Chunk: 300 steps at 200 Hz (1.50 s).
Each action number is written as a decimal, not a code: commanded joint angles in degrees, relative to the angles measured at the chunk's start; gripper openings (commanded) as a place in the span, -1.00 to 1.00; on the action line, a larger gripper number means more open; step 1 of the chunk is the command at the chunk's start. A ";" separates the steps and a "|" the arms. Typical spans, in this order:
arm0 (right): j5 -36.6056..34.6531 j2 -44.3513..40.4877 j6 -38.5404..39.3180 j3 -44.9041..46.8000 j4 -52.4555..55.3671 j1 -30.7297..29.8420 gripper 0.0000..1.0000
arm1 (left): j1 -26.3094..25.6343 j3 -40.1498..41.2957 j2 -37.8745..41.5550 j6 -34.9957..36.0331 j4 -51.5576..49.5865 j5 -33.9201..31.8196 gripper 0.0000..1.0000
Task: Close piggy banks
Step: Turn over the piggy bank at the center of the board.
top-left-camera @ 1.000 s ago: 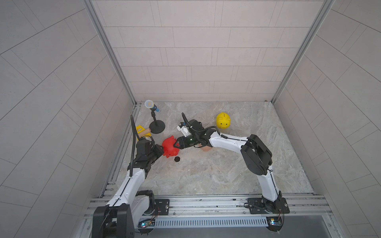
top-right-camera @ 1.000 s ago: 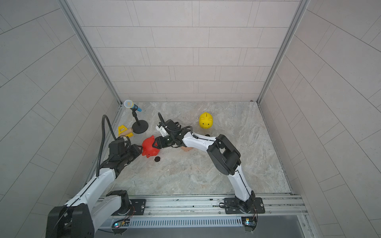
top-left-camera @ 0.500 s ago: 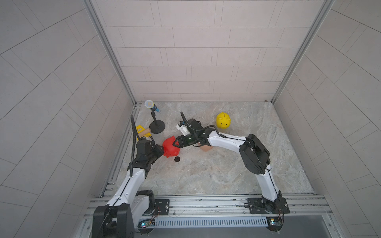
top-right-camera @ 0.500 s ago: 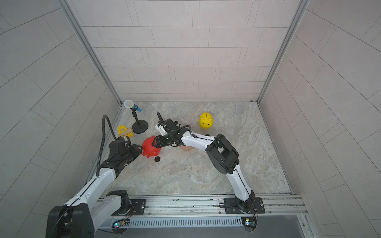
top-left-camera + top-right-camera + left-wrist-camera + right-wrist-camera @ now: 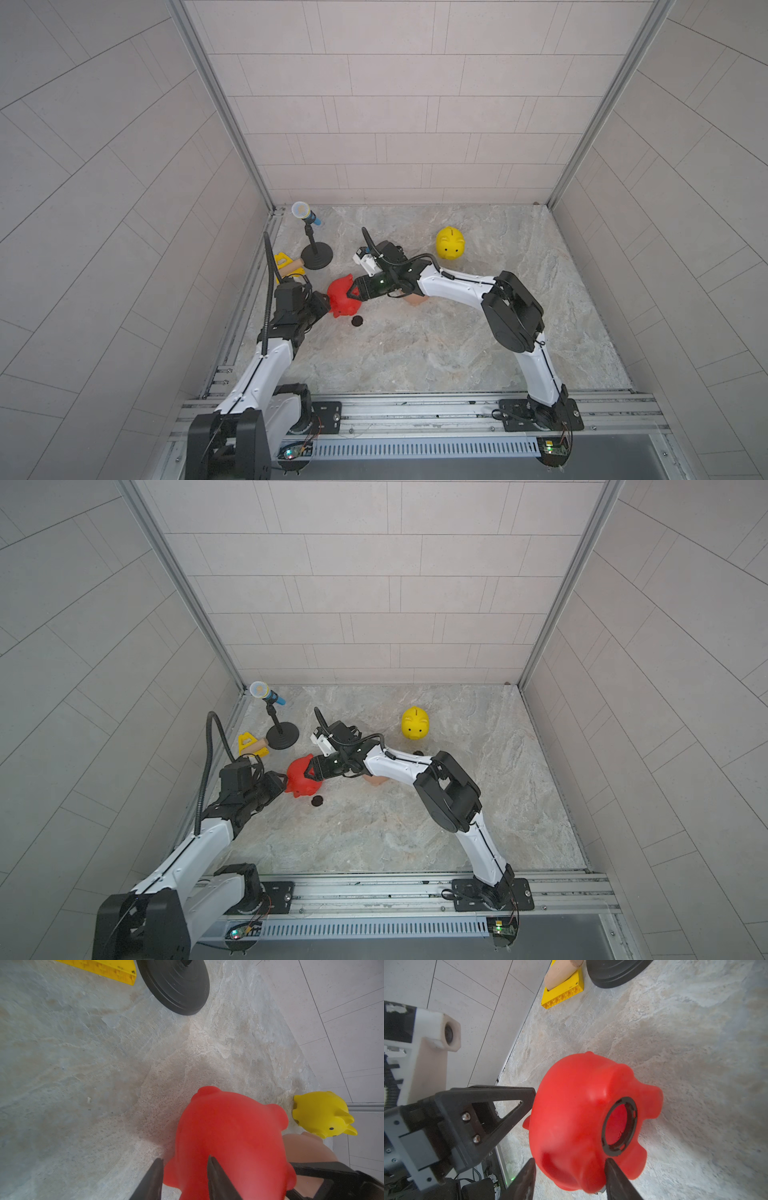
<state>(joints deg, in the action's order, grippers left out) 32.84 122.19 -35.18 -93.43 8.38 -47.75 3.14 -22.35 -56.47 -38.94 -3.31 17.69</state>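
Only the right wrist view shows the black-ringed round belly hole [image 5: 619, 1124] of the glossy red pig [image 5: 571, 1115]; left claw [image 5: 184, 1158] and right claw [image 5: 569, 1159] both clench its plastic body.

Robotics lab test booth: pale tiled panels [image 5: 395, 104] and metal corner posts [image 5: 216, 104] enclose a stone-patterned tabletop [image 5: 415, 353] on three sides, with two white robot arms [image 5: 457, 286] bolted to an aluminium rail [image 5: 415, 411] along the near edge.
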 commanded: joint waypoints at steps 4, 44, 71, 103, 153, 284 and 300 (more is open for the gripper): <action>0.83 -0.92 0.29 -0.76 0.80 -0.68 0.06 | 0.14 0.29 -0.25 1.01 0.49 0.10 -0.20; 1.22 -1.51 0.16 -0.88 0.82 -0.86 0.05 | 0.12 0.29 -0.90 1.13 0.59 0.24 -0.20; 1.51 -2.05 -0.05 -0.88 0.84 -1.11 0.03 | 0.10 0.20 -1.29 1.19 0.59 0.32 -0.20; 1.61 -2.86 -0.15 -0.79 1.01 -1.30 0.02 | 0.12 0.20 -1.42 1.20 0.50 0.29 -0.20; 1.53 -3.97 -0.16 -0.87 1.35 -1.55 0.01 | 0.12 0.02 -1.89 1.24 0.59 0.50 -0.20; 2.23 -4.82 -1.12 -1.75 1.37 -2.53 0.01 | 0.12 -0.23 -3.13 1.45 0.59 0.76 -0.20; 2.54 -4.81 -1.34 -1.85 1.13 -2.70 0.01 | 0.12 -0.24 -3.30 1.43 0.46 0.84 -0.20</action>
<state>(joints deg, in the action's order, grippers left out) 33.74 120.29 -36.10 -93.76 10.57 -49.45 3.40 -22.35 -59.22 -38.87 -1.72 17.37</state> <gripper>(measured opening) 0.503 0.401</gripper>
